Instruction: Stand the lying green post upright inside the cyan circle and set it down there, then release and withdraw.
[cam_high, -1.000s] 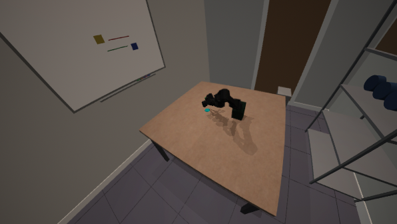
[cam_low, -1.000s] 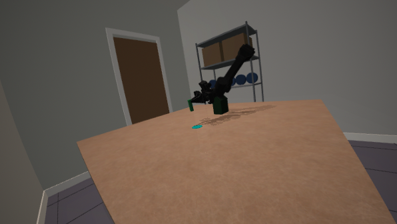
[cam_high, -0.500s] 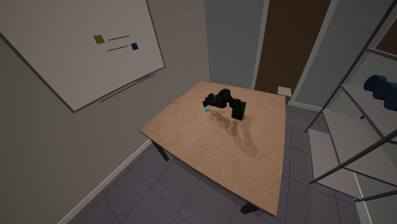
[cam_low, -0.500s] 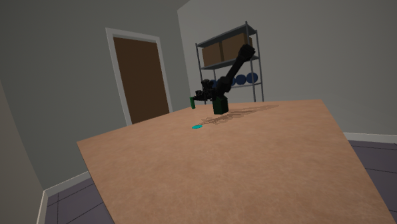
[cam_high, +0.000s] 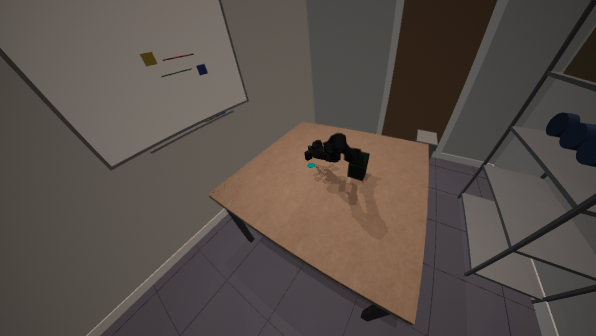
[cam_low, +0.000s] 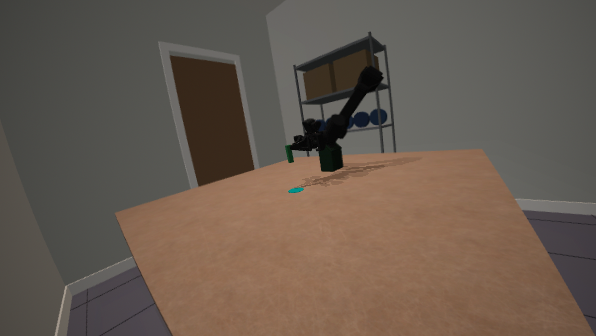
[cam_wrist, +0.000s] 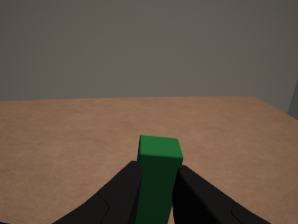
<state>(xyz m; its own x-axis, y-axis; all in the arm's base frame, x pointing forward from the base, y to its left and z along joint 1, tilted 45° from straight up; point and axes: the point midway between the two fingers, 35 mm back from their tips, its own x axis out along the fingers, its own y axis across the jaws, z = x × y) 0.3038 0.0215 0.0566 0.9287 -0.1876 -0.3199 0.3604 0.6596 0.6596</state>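
Observation:
My gripper (cam_wrist: 156, 172) (cam_low: 296, 147) (cam_high: 312, 150) is shut on the green post (cam_wrist: 157, 183) (cam_low: 289, 153). In the exterior view the post hangs nearly upright in the air, well above the table. The cyan circle (cam_low: 296, 190) (cam_high: 311, 165) is a small flat disc on the brown table (cam_low: 350, 250) (cam_high: 350, 215), below the held post. The wrist view shows the post between my two dark fingers, with bare table beyond; the circle is not in that view.
The arm's dark base (cam_low: 331, 157) (cam_high: 358, 167) stands on the table just behind the circle. A metal shelf rack (cam_low: 345, 90) with boxes and a brown door (cam_low: 212, 115) are behind the table. A whiteboard (cam_high: 125, 65) hangs on the wall.

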